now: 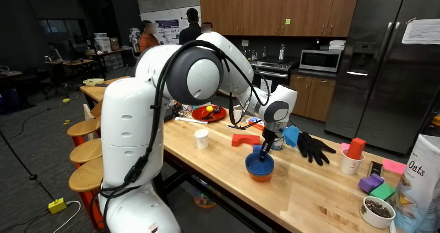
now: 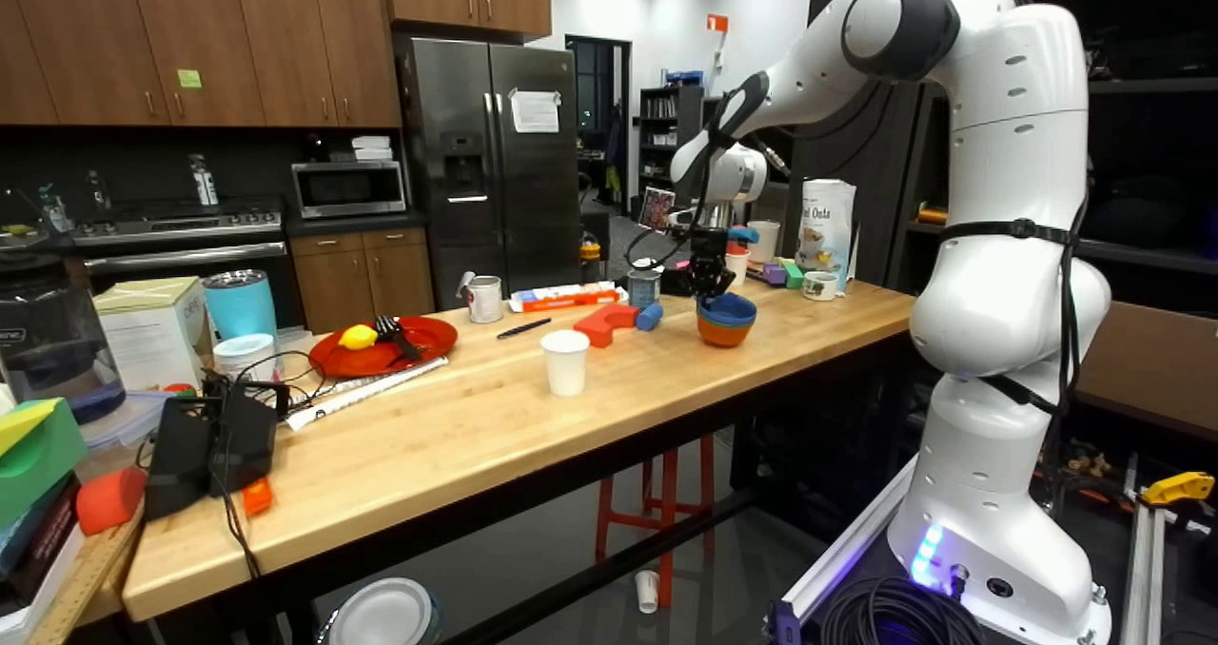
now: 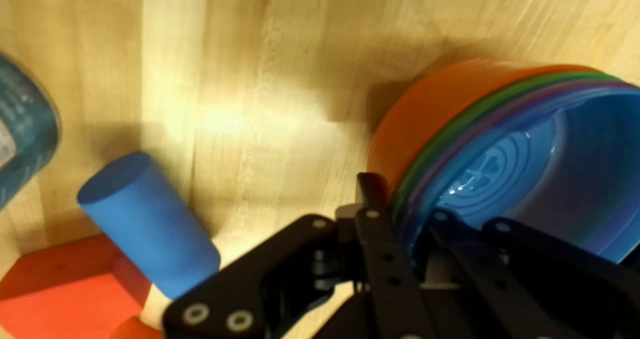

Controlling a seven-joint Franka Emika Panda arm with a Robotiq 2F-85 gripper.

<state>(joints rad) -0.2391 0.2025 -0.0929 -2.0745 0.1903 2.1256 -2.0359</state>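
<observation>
A stack of nested bowls [image 3: 425, 110] fills the right of the wrist view: orange outermost, then green and purple rims, with blue innermost. My gripper [image 3: 406, 204] is shut on the near wall of this stack, one finger outside against the orange bowl and the other inside the blue one. In both exterior views the gripper [image 1: 263, 155] points down into the bowls [image 2: 723, 333], which are on or just above the wooden table; I cannot tell which. A blue cylinder [image 3: 150, 224] lies beside the stack, touching or close to a red arch block [image 3: 65, 286]. The finger pads are partly hidden.
Near the gripper stand a can [image 3: 22, 124] and a black glove [image 1: 312, 148]. White paper cup [image 1: 201, 139], red plate [image 2: 428, 336] and a pen [image 2: 524, 328] lie along the table. Farther off are a cup with a red block [image 1: 355, 148] and an oats bag [image 1: 417, 178].
</observation>
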